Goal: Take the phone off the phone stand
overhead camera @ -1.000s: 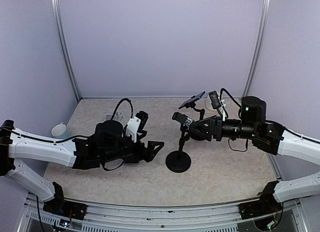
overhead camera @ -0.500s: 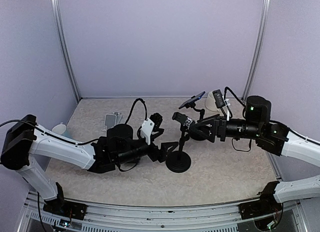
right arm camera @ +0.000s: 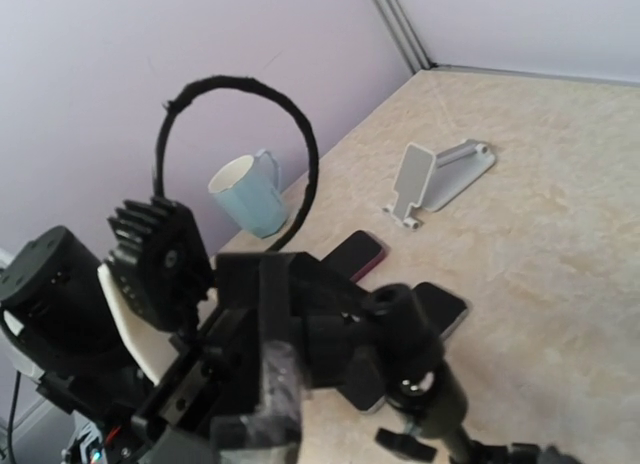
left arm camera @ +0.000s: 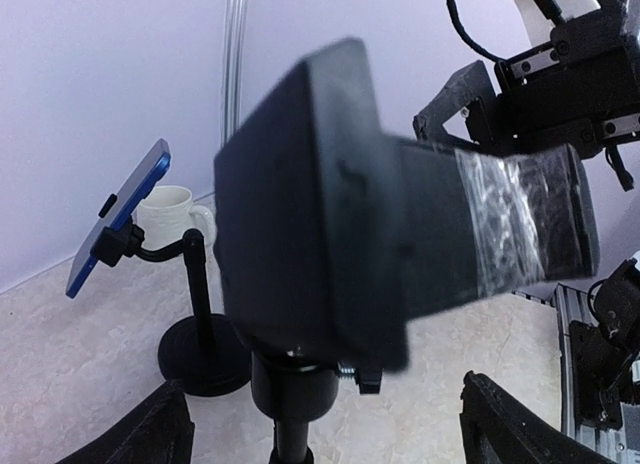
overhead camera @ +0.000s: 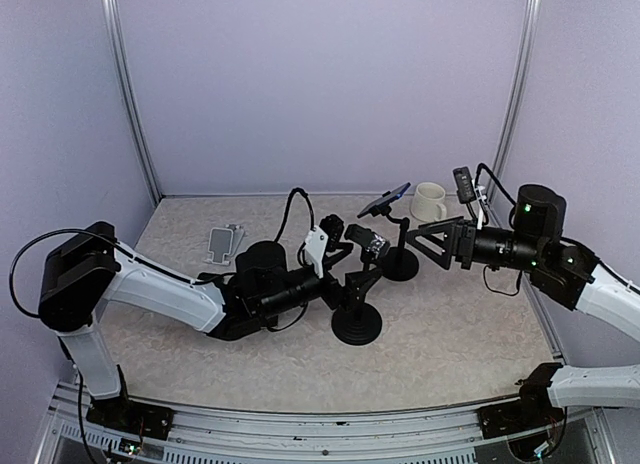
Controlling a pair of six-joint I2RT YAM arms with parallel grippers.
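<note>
A blue phone (overhead camera: 385, 198) sits tilted in the clamp of the back stand (overhead camera: 400, 266); it also shows in the left wrist view (left arm camera: 120, 212). A second black stand (overhead camera: 357, 324) stands in front, and its clamp head (left arm camera: 330, 214) holds no phone. My left gripper (overhead camera: 350, 284) is open, with one finger on each side of this front stand's pole (left arm camera: 290, 429), not touching it. My right gripper (overhead camera: 425, 246) is open and empty, to the right of the front stand's head and close in front of the back stand.
A cream mug (overhead camera: 430, 199) stands at the back right. A grey stand (overhead camera: 225, 242) lies at the back left. In the right wrist view two dark phones (right arm camera: 355, 256) (right arm camera: 445, 309) lie flat on the table behind the front stand, and a pale blue mug (right arm camera: 250, 194) stands by the left wall.
My left arm has reached right and brought its open gripper around the front stand's pole. My right gripper has drawn back to the right, away from the front stand's head.
</note>
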